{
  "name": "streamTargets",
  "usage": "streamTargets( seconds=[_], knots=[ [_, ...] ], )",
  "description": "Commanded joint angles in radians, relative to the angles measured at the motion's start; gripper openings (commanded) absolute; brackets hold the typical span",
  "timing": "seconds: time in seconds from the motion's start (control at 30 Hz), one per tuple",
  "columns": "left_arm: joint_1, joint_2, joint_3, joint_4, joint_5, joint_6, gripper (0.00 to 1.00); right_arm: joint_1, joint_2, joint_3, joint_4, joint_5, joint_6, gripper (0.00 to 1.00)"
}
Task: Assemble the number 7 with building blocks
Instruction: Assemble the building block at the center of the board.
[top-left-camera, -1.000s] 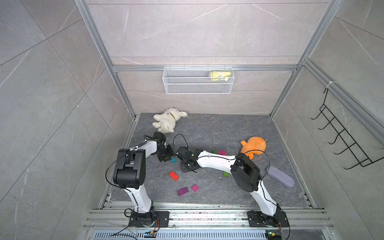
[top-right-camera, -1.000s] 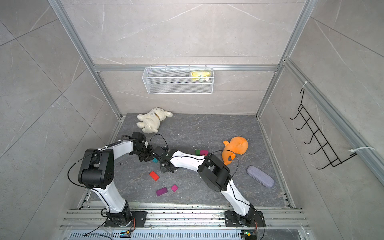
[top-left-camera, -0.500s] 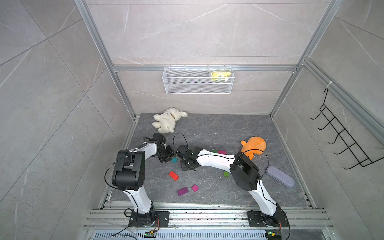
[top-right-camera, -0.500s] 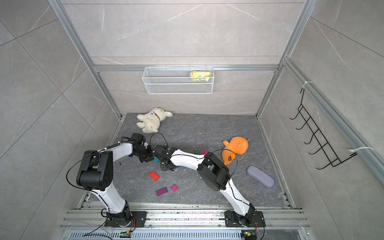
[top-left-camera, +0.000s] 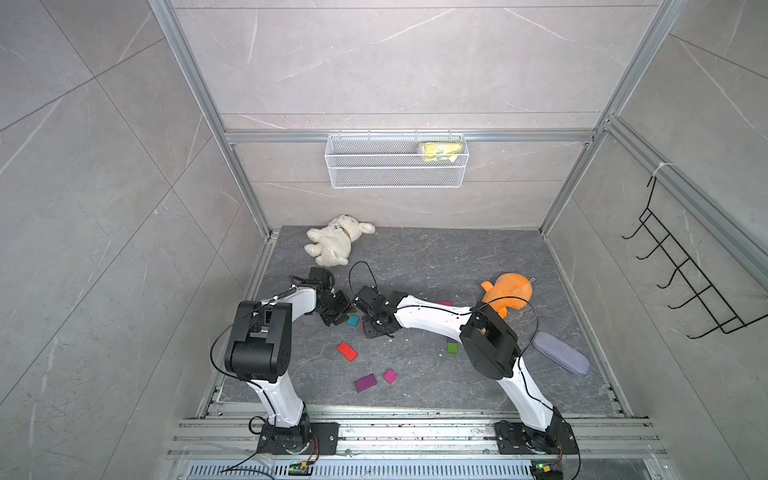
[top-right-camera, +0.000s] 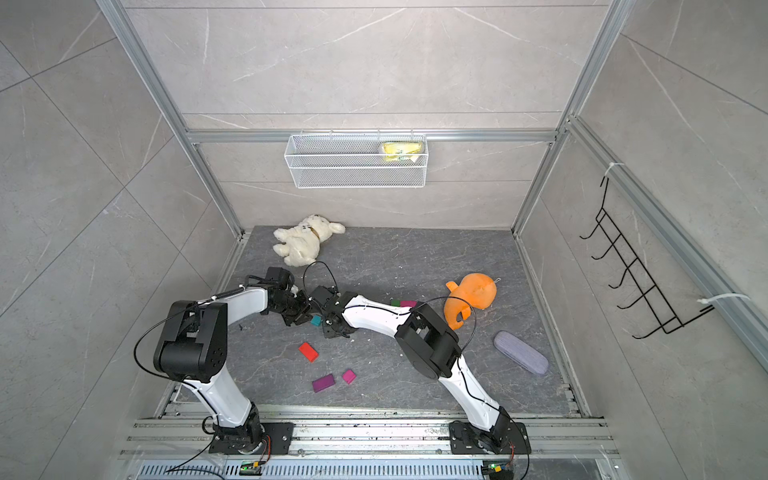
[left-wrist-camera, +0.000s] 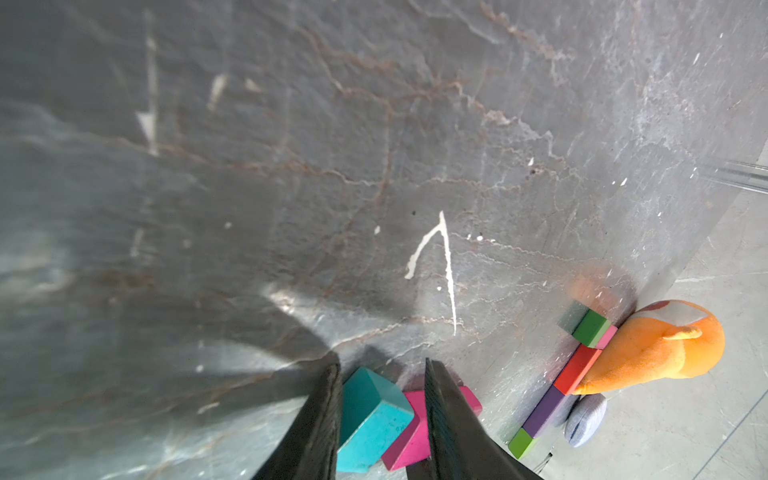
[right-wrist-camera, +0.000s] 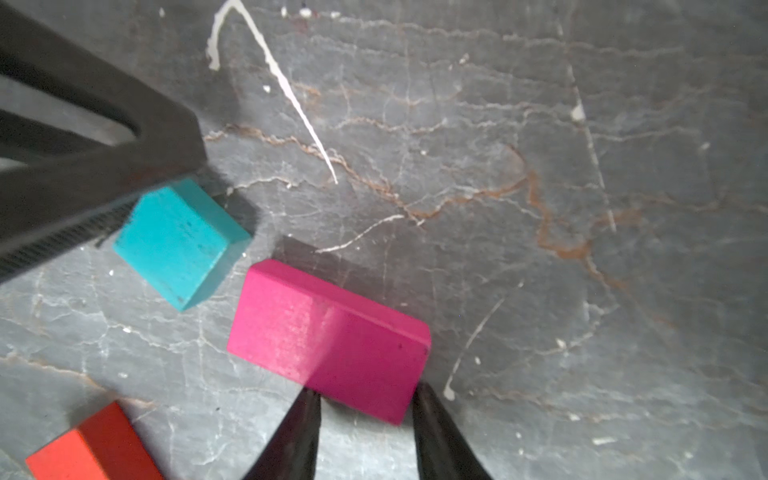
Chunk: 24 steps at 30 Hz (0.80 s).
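**Top views:** In both top views, the left end effector and the right end effector are nearly meeting tip to tip, low over a grey stone worktop. A teal block is lying between them, just beside the left one. A red block is sitting near the right end effector. A purple block and a pink block are lying further off the same way. Well away from both end effectors, a line of blocks is showing partly from under the right arm, near an orange plush toy.

**Left wrist view:** The left end effector is holding its fingers a little apart, gripping nothing. The teal block is showing in the gap, and a magenta block is lying partly behind one finger. Far beyond the fingertips, the line of blocks is running right against the orange plush toy.

**Right wrist view:** The right end effector is setting its narrowly parted fingers around one near corner of the magenta block, which is lying flat on the worktop. Whether they are pinching it cannot be told. The teal block is resting just beside the magenta one without touching it. One ribbed finger of the left end effector is lying along its edge, and its opposite side is free. The red block is showing nearby.
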Motion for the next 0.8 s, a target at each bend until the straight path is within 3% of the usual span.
streamTargets(
  seconds=[0.0,0.77],
  knots=[
    [-0.018,0.024,-0.035,-0.044,-0.008,-0.032,0.38,-0.009,0.059,0.009,-0.039,-0.007,0.000,0.40],
    [-0.050,0.038,-0.045,0.006,-0.020,-0.107,0.39,-0.022,0.085,0.018,-0.062,-0.005,-0.008,0.40]
  ],
)
